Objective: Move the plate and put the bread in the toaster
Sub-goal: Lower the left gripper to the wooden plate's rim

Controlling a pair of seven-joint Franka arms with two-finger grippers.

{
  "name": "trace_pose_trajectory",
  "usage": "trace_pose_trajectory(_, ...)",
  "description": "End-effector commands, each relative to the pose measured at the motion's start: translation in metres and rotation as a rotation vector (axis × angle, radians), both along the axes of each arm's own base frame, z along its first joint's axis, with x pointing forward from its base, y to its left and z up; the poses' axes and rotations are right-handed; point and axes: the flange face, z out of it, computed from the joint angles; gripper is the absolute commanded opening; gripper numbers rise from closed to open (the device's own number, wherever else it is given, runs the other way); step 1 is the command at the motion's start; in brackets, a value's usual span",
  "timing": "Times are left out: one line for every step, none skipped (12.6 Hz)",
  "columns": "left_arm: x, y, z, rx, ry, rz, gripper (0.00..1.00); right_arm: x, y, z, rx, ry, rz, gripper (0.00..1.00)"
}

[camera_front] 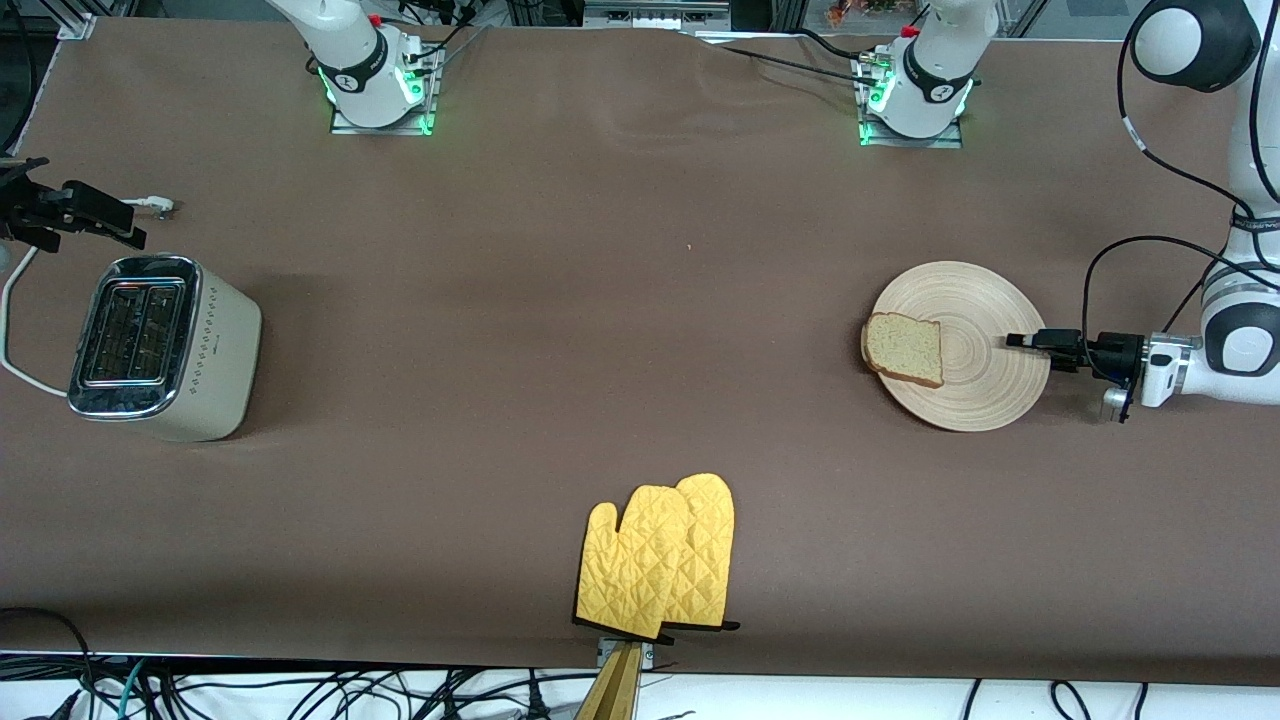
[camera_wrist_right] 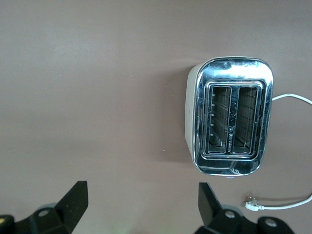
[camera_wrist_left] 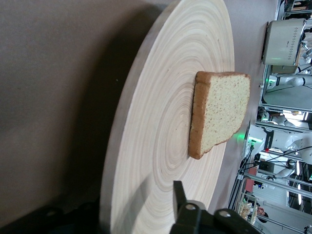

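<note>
Closing on the rim of the plate (camera_front: 985,395) at the left arm's end of the table, the left gripper (camera_front: 1022,341) lies horizontal, one finger (camera_wrist_left: 179,197) resting on the plate's top face and the rest of the gripper sitting under the edge, so its fingers straddle the rim but are not yet closed on it. The plate is a large, flat, pale wooden disc with concentric ring grooves. The bread (camera_front: 904,349), a square speckled slice with a brown crust, lies on the plate at the edge away from the gripper, overhanging slightly toward the right arm's end. The toaster (camera_front: 160,350) stands well apart at the right arm's end: a boxy cream body with dotted side, chrome top, two slots facing up, its long axis running toward the front camera, white cord (camera_front: 15,330) trailing beside it. The right gripper (camera_front: 70,210) hangs above the table just beside the toaster, fingers (camera_wrist_right: 207,200) spread wide and empty. Judgement: the plate must travel toward the toaster, carried by the left arm, before the right arm, the nearer one to the slots, can take the bread. Yellow quilted oven mitts (camera_front: 660,560) lie near the front edge.
</note>
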Motion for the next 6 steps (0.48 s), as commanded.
trace_pose_trajectory(-0.0003,-0.0023,-0.0034,-0.024,-0.031,-0.001,0.20,0.0003,-0.0005,0.0045,0.000,0.001,0.006,1.00)
trace_pose_trajectory(-0.0002,-0.0042,-0.0059,-0.024,-0.027,-0.006,0.20,0.0003,-0.0005,0.0045,0.000,0.001,0.006,1.00)
trace_pose_trajectory(-0.0005,-0.0045,-0.0077,-0.025,-0.025,-0.003,0.16,0.0002,-0.0007,0.0045,-0.002,0.001,0.007,1.00)
trace_pose_trajectory(-0.0006,-0.0055,-0.0087,-0.024,-0.020,-0.005,0.07,0.0003,-0.0005,0.0045,0.000,0.001,0.006,1.00)
trace_pose_trajectory(0.0006,-0.0068,-0.0082,-0.025,-0.023,-0.008,0.00,0.0002,-0.0007,0.0045,-0.002,0.001,0.007,1.00)
trace_pose_trajectory(0.0006,-0.0068,-0.0082,-0.026,-0.027,-0.010,0.00,0.0003,-0.0005,0.0045,0.000,0.001,0.006,1.00)
